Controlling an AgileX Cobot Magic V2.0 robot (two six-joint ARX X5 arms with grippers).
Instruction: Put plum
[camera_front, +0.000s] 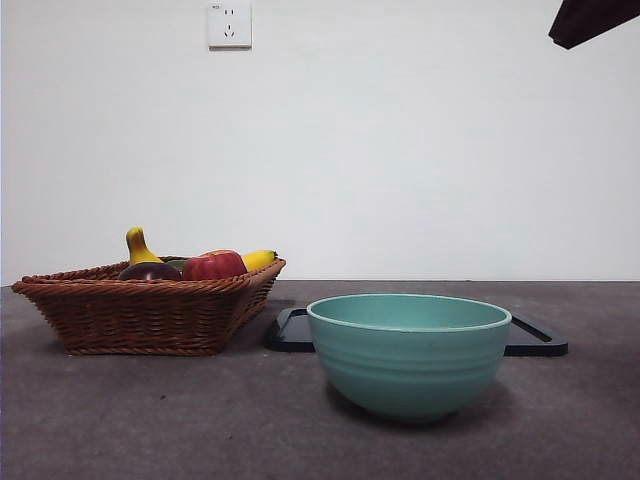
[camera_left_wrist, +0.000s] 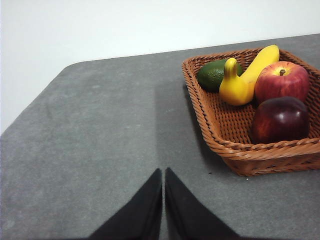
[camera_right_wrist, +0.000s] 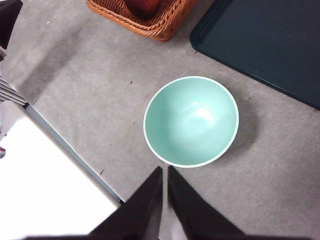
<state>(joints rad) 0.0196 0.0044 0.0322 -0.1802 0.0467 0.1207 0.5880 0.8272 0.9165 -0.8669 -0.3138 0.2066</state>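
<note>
Both arms idle, plum still in basket.

Grey table (camera_front: 120, 420) carries everything. Landmark = wicker basket (camera_front: 150, 315). Black tray (camera_front: 535, 338) lies flat just beside basket, behind the bowl. Teal bowl (camera_front: 408, 352) stands upright near basket, on table in front of tray, nothing visible inside per right wrist view. In basket: plum (camera_left_wrist: 279, 120) at the front rim nearest the left cam, touching red apple (camera_left_wrist: 281, 81) behind it; yellow gourd (camera_left_wrist: 235, 85) beside apple, banana (camera_left_wrist: 260, 62) and avocado (camera_left_wrist: 216, 74) toward the rear. Left gripper (camera_left_wrist: 163, 176) hangs over bare table near basket, jaws pressed together, holding nothing. Right gripper (camera_right_wrist: 164, 172) sits above table just beside bowl, well clear of basket, jaws likewise clenched on nothing.
</note>
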